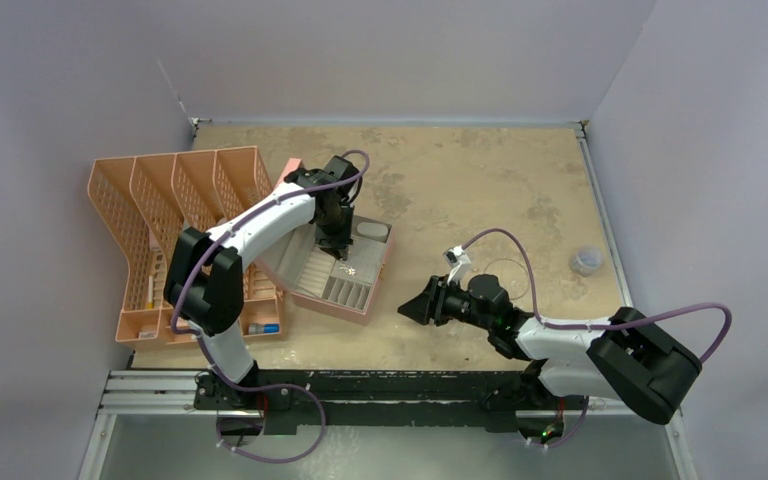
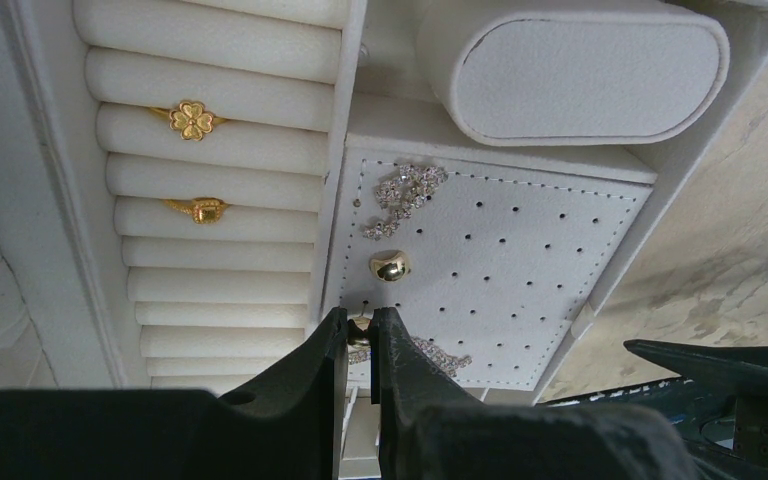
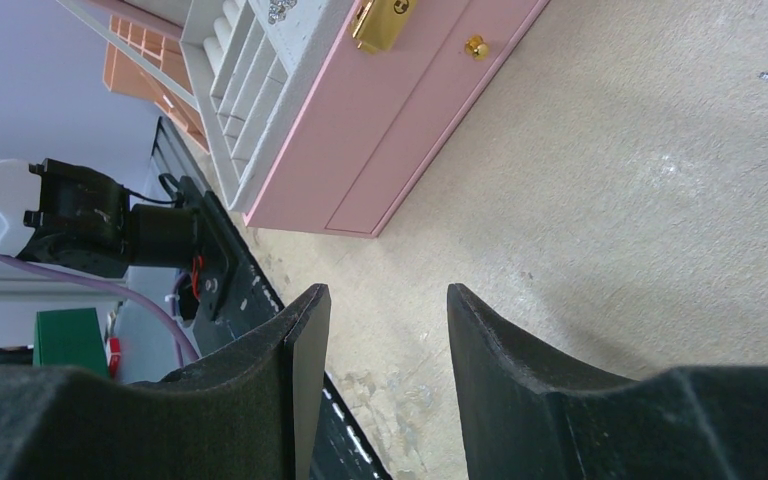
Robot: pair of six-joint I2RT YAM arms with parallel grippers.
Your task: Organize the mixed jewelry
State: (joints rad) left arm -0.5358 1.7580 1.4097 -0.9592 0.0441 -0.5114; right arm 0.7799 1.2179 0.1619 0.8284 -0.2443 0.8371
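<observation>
My left gripper (image 2: 361, 318) is over the white perforated panel (image 2: 520, 260) of the pink jewellery box (image 1: 380, 275), shut on a small gold stud (image 2: 361, 331) at the panel. A second gold stud (image 2: 390, 265) sits on the panel, with sparkly silver pieces (image 2: 405, 192) near it. Two gold rings (image 2: 192, 120) (image 2: 198, 209) sit in the ring rolls. In the top view the left gripper (image 1: 335, 245) is in the box. My right gripper (image 1: 415, 308) (image 3: 388, 300) is open and empty, low over the table right of the box. A thin wire hoop (image 1: 500, 260) lies beyond the right arm.
An orange slotted rack (image 1: 175, 200) stands at the left, with a blue-capped tube (image 1: 263, 328) in its front. A small clear cup (image 1: 586, 261) sits at the far right. A white clip (image 1: 455, 256) is part of the right gripper. The box front shows a gold clasp (image 3: 385, 22).
</observation>
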